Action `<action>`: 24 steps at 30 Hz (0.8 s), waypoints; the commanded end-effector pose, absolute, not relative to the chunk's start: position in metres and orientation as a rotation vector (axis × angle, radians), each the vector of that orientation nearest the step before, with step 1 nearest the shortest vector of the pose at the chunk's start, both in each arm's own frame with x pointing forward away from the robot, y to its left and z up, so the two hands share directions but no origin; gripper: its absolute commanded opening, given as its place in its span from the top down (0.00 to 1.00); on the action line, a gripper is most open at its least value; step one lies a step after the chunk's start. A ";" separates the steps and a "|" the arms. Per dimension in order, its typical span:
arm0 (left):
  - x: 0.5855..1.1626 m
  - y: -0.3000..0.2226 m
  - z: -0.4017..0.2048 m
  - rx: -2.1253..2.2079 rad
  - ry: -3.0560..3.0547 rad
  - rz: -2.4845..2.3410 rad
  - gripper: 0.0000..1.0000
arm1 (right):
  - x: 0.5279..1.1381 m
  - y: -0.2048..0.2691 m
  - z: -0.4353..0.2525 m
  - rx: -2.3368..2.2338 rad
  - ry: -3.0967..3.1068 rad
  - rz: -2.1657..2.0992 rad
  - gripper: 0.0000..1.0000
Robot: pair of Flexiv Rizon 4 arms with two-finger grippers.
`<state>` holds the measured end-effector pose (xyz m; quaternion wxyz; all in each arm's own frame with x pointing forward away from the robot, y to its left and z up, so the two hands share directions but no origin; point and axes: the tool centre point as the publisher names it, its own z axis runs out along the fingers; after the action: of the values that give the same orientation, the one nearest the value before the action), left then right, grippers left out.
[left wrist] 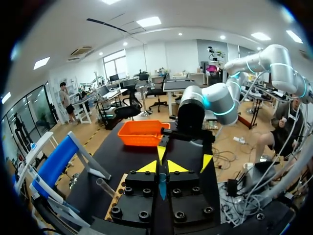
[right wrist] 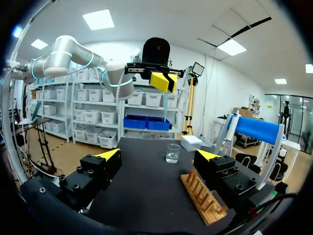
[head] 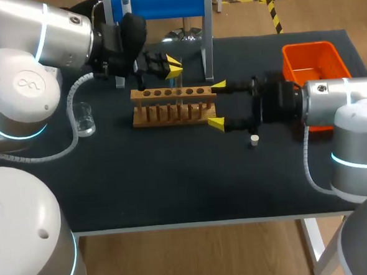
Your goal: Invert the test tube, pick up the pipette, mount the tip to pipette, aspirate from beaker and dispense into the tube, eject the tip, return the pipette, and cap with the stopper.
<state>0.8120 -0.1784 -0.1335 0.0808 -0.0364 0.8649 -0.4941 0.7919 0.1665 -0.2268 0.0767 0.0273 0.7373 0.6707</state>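
Observation:
My left gripper hangs over the wooden tube rack, shut on a thin blue pipette tip that points down from its yellow tips. In the left wrist view the pipette tip is pinched between the left gripper. My right gripper stands open at the rack's right end, one tip behind it and one in front. In its own view the right gripper is wide open, with the rack beside one finger. A glass beaker stands to the left. A small white stopper lies near the right arm.
A blue pipette stand rises at the back behind the rack, with the pipette on it. An orange bin sits at the back right. A white box lies beyond the beaker.

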 end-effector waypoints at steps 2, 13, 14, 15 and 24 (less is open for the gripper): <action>0.807 -0.179 -0.130 -0.097 2.593 -1.465 1.00 | 0.798 0.172 -0.220 0.042 2.229 2.069 0.00; 0.807 -0.179 -0.130 -0.097 2.593 -1.465 1.00 | 0.801 0.194 -0.207 -0.025 2.266 2.189 0.00; 0.807 -0.179 -0.130 -0.097 2.593 -1.465 1.00 | 0.801 0.196 -0.206 -0.033 2.268 2.204 0.00; 0.807 -0.179 -0.130 -0.097 2.593 -1.465 1.00 | 0.803 0.198 -0.204 -0.039 2.270 2.216 0.00; 0.807 -0.179 -0.130 -0.097 2.593 -1.465 1.00 | 0.811 0.214 -0.190 -0.074 2.264 2.307 0.00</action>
<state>0.8071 -0.1797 -0.1310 0.0818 -0.0328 0.8666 -0.4912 0.8031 0.2090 -0.1898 -0.0290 -0.0066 0.7007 0.7128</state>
